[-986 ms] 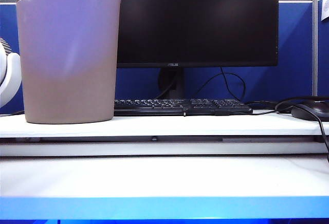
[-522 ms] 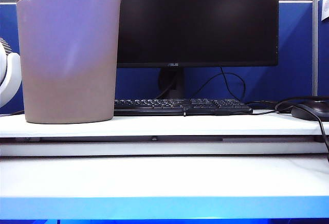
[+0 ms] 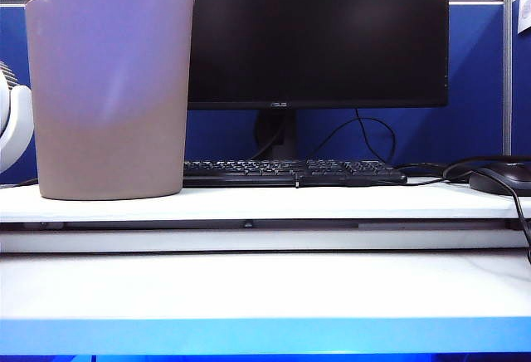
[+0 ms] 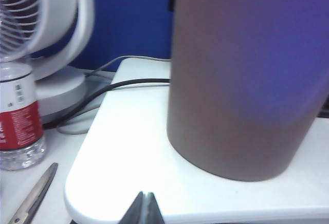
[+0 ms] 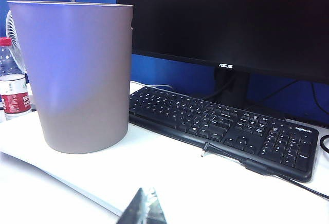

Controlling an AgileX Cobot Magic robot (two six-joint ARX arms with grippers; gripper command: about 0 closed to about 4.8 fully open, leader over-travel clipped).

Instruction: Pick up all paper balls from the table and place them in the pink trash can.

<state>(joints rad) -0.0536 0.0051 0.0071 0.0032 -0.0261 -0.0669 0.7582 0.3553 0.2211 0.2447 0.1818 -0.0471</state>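
Nothing shifts in exterior view since earlier frames except a dark shape at top right edge — pink trash can (image 3: 109, 80) same spot on raised shelf, tabletop (image 3: 265, 291) bare, no paper balls visible anywhere. Judgement: balls already binned, task near done. Left pincer (image 4: 145, 207) closed, empty, low just before can's base. Right pincer (image 5: 143, 206) closed, empty, facing can and keyboard (image 5: 226, 129) — likely parked clear. Can stands upright, mouth open for drops.
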